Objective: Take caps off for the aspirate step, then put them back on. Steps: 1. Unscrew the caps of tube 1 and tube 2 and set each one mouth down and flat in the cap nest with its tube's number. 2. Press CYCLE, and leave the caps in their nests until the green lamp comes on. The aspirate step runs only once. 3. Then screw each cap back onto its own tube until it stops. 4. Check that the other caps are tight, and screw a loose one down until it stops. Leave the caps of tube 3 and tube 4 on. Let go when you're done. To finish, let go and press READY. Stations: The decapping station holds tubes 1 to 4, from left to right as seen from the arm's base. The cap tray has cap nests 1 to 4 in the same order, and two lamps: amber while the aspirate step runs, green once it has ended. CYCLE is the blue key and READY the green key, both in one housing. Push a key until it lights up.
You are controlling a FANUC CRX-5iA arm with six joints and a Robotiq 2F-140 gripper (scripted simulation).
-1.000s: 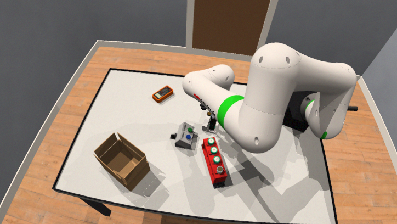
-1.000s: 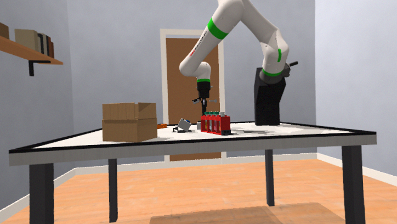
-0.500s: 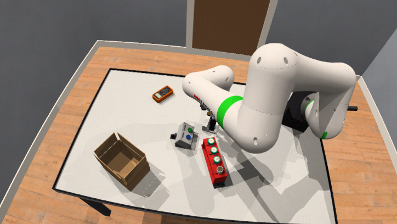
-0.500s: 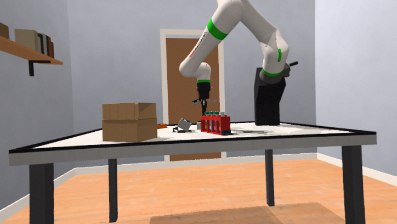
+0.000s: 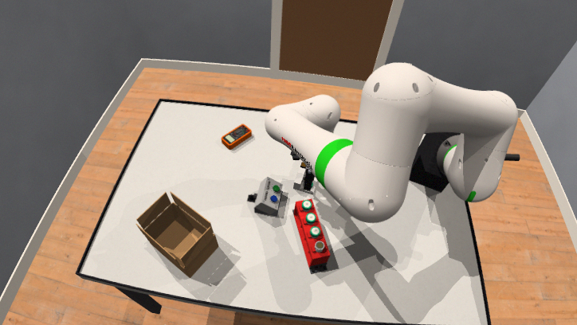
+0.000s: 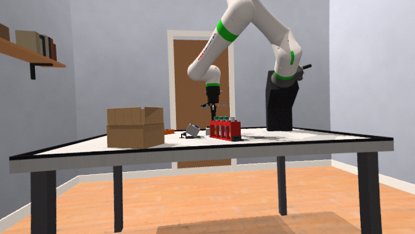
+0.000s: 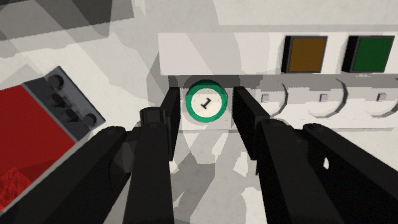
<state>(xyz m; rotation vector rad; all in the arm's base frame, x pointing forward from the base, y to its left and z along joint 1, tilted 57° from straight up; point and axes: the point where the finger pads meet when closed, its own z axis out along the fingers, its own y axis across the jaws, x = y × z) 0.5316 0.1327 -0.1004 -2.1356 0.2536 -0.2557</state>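
The green-rimmed cap marked 1 [image 7: 206, 101] lies flat in the leftmost nest of the white cap tray [image 7: 225, 50]. My gripper [image 7: 206, 102] [image 5: 307, 182] [image 6: 213, 114] hangs straight over it. The fingers stand on either side of the cap with a small gap on each side, so the gripper is open. The red decapping station [image 5: 319, 262] [image 6: 224, 131] [image 7: 30, 125] lies close by. Its near-end tube [image 5: 319, 246] is uncapped and the three others carry green caps [image 5: 311, 218]. The amber lamp [image 7: 305, 53] and the green lamp [image 7: 370, 53] look dark.
The key housing [image 5: 266, 201] [image 6: 192, 131], with the green key [image 5: 276, 188] and the blue key [image 5: 274, 197], stands left of the station. An open cardboard box [image 5: 177, 232] [image 6: 134, 128] and an orange multimeter [image 5: 236, 135] lie farther left. The other nests [image 7: 325, 97] are empty.
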